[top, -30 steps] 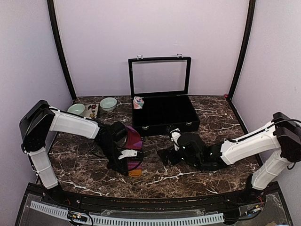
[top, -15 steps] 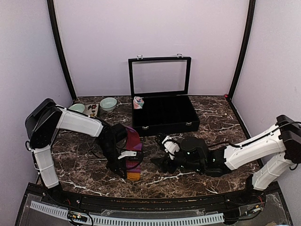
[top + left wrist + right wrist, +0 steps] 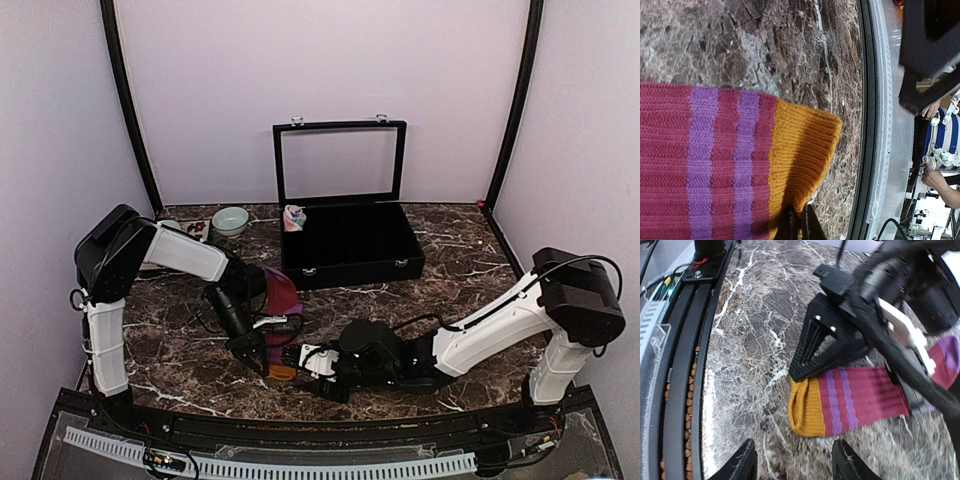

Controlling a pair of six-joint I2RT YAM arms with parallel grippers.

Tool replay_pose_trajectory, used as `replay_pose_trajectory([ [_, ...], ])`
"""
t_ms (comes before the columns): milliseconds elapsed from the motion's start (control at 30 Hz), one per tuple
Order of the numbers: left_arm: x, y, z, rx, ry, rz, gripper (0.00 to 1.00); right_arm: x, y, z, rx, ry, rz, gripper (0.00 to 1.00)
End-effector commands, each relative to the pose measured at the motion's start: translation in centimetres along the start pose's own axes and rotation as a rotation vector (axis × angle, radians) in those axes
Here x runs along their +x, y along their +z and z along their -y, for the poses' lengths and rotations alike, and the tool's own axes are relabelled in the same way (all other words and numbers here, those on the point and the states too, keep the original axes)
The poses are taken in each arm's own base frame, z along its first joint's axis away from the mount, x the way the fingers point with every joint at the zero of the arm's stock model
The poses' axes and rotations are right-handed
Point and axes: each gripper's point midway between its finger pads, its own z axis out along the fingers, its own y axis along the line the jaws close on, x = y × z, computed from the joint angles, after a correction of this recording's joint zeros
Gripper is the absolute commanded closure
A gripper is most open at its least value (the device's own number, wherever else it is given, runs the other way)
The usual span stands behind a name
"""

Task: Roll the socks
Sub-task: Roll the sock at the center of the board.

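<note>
Left end effector pinches the orange cuff of the maroon sock.

The top view looks down from high at the near edge over the whole worktop. Both wrist views sit close — left steeply down on the sock's cuff, right low and slanted — and all three share that cuff.

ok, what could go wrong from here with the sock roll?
1. The left claw pinches only the edge of the orange cuff on the maroon sock; a tug may pull it free.
2. The right claw, jaws open, sits right by the left claw at the cuff; they could collide.
3. The pink sock lies far back inside the case; probably a long reach.
</note>
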Motion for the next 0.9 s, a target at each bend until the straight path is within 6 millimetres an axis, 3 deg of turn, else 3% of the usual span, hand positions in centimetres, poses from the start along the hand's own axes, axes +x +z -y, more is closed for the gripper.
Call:
replay_pose_trajectory([
  [0,0.5,-0.1,-0.2,0.003,-0.015,-0.036,1.0,-2.7,1.7,-0.8,-0.052,-0.048,0.077,0.53],
  [233,0.1,-0.2,-0.8,-0.008,-0.028,-0.038,1.0,-3.2,3.0,-1.6,-0.104,-0.041,0.101,0.54],
  [500,0.8,0.3,-1.2,-0.009,-0.037,-0.054,1.0,-1.0,4.6,-1.8,-0.106,-0.053,0.059,0.53],
  [867,1.3,0.3,-1.2,-0.012,-0.029,-0.077,1.0,-0.5,5.7,-0.1,-0.041,-0.082,0.043,0.52],
])
